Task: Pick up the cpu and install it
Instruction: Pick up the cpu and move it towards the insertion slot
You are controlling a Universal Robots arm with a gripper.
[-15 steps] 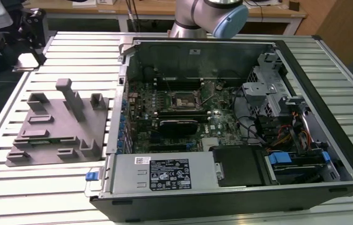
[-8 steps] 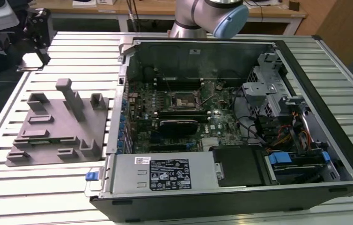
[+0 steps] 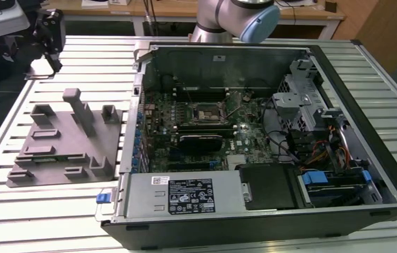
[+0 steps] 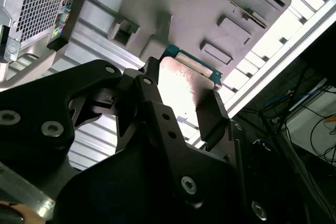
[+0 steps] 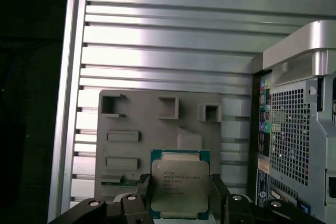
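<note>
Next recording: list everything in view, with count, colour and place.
cpu: one, silver top with green edge, clamped between the gripper's fingers above the fixture.
fixture: one, grey, on the table, at the exterior view's left of the case.
computer case: one, black, open, on the table.
socket: one, dark with metal frame, inside the case.
table: one, silver slats.
gripper: one, black, shut on the cpu.
arm: one, grey with blue cap, behind the case.

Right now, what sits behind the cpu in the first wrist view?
The grey fixture, on the slatted table, lies behind the cpu held in the pincer. The patch of fixture directly behind the chip is covered.
</note>
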